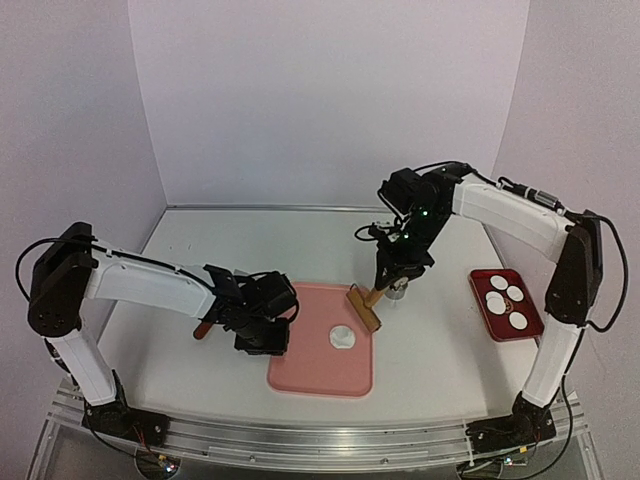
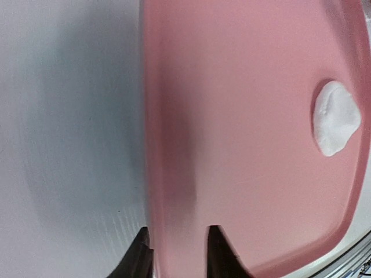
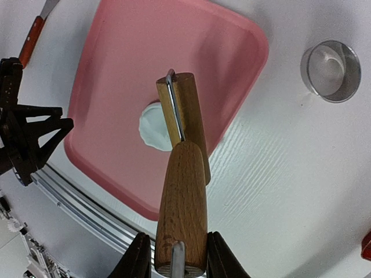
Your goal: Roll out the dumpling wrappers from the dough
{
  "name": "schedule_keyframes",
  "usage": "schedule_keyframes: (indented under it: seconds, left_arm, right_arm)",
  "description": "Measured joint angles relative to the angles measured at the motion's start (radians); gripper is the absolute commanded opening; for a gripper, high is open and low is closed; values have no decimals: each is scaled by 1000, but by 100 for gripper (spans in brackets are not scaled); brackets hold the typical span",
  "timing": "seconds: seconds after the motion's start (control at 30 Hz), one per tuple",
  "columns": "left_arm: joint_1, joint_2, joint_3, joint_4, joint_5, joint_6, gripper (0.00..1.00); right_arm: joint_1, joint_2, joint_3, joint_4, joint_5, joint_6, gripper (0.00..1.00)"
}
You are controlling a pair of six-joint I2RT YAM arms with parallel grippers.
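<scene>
Right gripper (image 3: pixel 177 258) clamped on my wooden-handled roller (image 3: pixel 184 197). Flattened white dough (image 3: pixel 152 124) lies mid pink plastic tray (image 3: pixel 127 52). Left gripper (image 2: pixel 177 252): jaws parted, empty, at the tray's left edge.

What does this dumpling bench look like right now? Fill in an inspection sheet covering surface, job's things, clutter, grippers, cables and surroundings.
Surface: white table with a pink board in the middle.
Job's things: one flattened white dough lump on the board; four round wrappers on a red tray; wooden roller; metal ring cutter on the table beside the board.
Clutter: red-handled tool lying left of the board.
Grippers: left gripper open at the board's left edge; right gripper shut on the roller's handle.
Cables: black cables run along the arms.
Surroundings: plain pale walls; metal rail at the near edge.
</scene>
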Motion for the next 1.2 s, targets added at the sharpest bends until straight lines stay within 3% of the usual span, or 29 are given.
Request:
schedule_keyframes:
  seconds: [0.1,0.23,0.47,0.73,1.2]
  left_arm:
    - [0,18,108,-66,-31,-44,47]
    - [5,39,199,-116,-55,-97,43]
    - [54,39,136,-107,-2,-146,43]
    - [96,39,45,-25,91,-131,39]
    - [114,171,145,-94,120,-2,10]
  right_arm:
    - [-24,-5,-26,24,-86,9,0]
    - [-54,-15,-65,56,-205,19,0]
    - [-72,1,-87,87,-308,26,0]
    - [-72,66,-119,111,-326,33,0]
    - [-70,119,-140,123,-280,78,0]
